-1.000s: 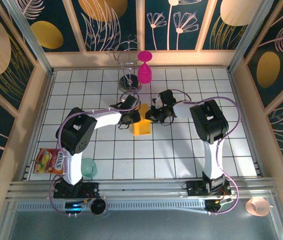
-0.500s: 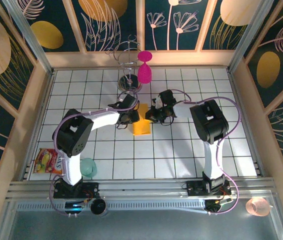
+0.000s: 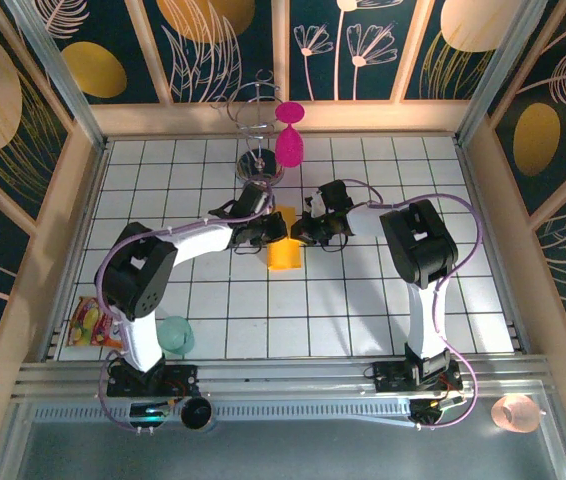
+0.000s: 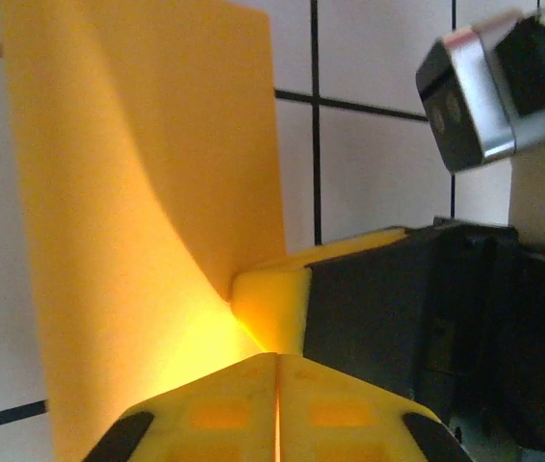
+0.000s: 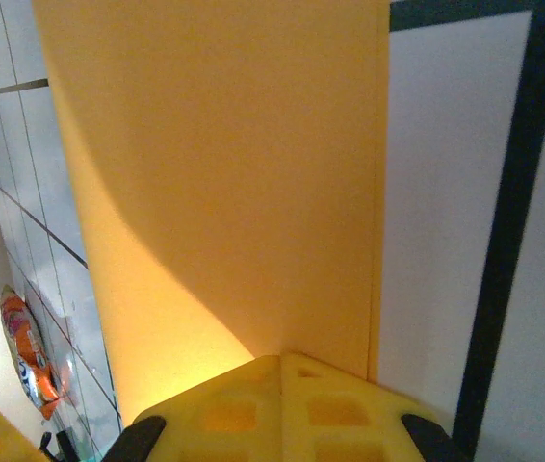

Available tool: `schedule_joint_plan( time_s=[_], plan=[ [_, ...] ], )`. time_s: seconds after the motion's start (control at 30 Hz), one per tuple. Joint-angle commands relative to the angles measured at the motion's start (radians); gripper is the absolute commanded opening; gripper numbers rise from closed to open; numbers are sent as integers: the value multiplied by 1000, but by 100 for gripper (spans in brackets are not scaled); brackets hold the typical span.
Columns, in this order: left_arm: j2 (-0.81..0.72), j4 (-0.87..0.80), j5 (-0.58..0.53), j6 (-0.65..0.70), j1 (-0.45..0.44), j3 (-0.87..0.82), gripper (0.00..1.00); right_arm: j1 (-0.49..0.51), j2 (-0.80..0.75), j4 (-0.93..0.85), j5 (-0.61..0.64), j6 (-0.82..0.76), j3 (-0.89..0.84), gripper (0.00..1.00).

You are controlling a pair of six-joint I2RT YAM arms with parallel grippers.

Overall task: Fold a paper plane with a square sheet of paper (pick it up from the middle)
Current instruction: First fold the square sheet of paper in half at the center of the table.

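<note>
Desk (image 3: 383, 300) of white grid tiles carries the square sheet of paper (image 3: 285, 250) near its middle, orange-yellow, lying in a long strip that runs on beyond both claws. Left claw (image 3: 276, 232) above the sheet's middle and right claw (image 3: 299, 232) midway along its right edge each have fingers pressed together, the left with nothing between them. Magenta goblet (image 3: 289, 145) sits well beyond the sheet, snack packet (image 3: 91, 322) well to its near-left.

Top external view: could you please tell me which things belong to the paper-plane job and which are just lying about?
Job: orange-yellow paper, with left gripper above it and right gripper at its edge.
Lying about: magenta goblet, wire stand, snack packet, teal cup, pink cup.
</note>
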Motion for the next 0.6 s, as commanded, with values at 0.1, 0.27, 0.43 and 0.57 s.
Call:
schedule_joint_plan(
  time_s=[0.1,0.27,0.43,0.57],
  plan=[
    [59,87,103,-13,9,-36,3,3,136,-179,225,-14,-86,0],
    [91,111,115,-10,20,-52,1,3,137,-180,228,-15,-90,0],
    [108,124,115,-8,38,-74,0,3,141,-187,228,-15,-86,0],
    [116,144,139,-5,57,-110,0,3,149,-207,236,-23,-83,0]
  ],
)
